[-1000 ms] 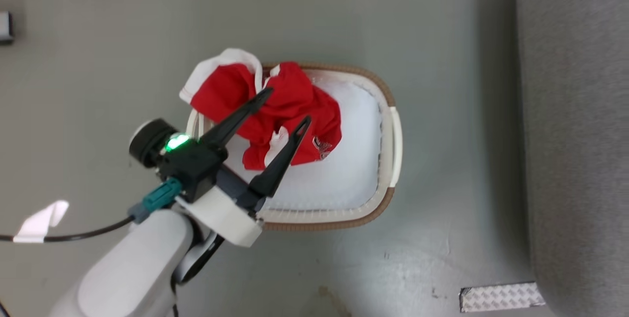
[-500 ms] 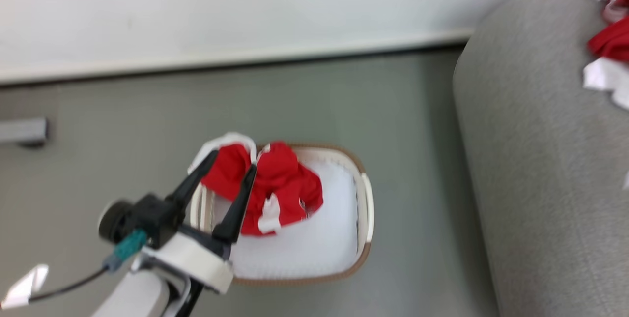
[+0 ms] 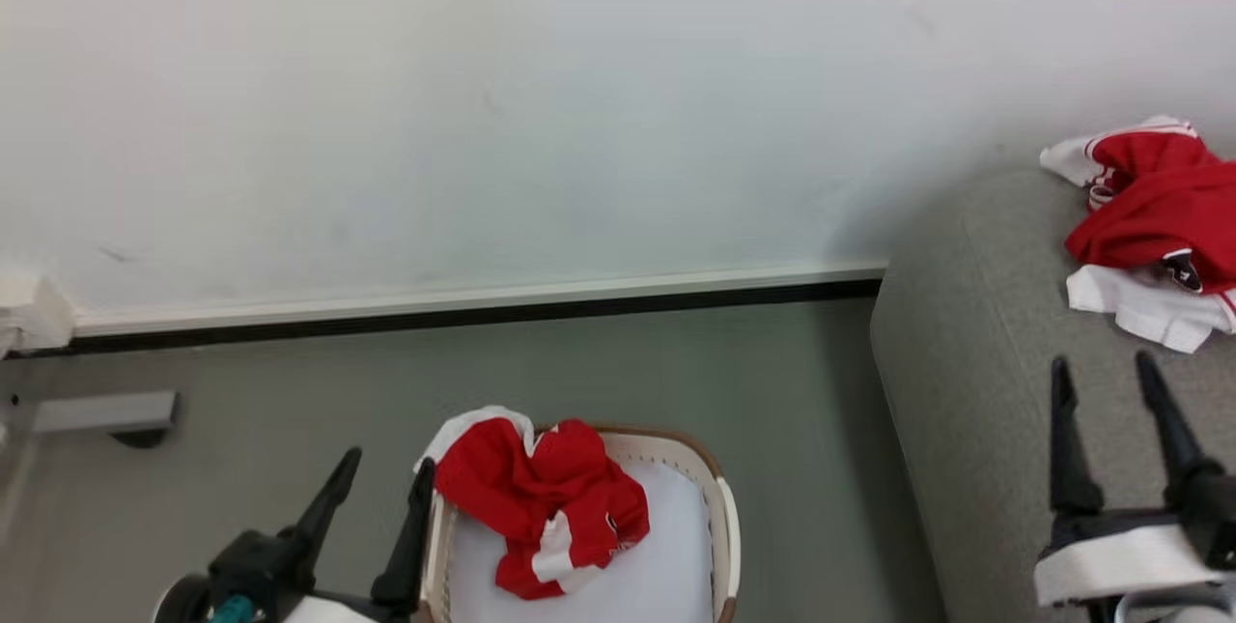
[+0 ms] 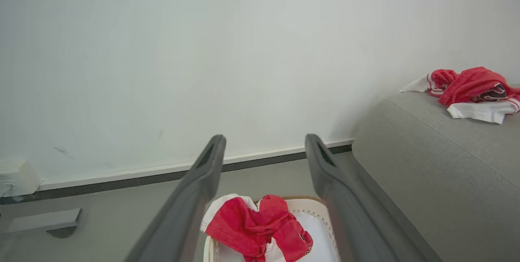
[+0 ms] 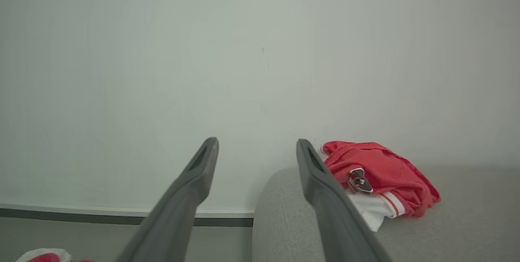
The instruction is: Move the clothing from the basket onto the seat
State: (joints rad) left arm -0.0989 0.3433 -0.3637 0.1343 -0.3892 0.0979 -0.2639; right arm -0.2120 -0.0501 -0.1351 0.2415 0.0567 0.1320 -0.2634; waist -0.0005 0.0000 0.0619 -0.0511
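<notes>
Below white wall, grey-green floor, basket holding red clothing, grey seat with more garments, left gripper and right gripper splayed, empty.

I am raising my head, so the view is climbing from the floor to the wall — nothing there is itself shifting. I am drawing my left tool back off the clothing to the basket's left edge — and my right tool is coming into view over the seat.
</notes>
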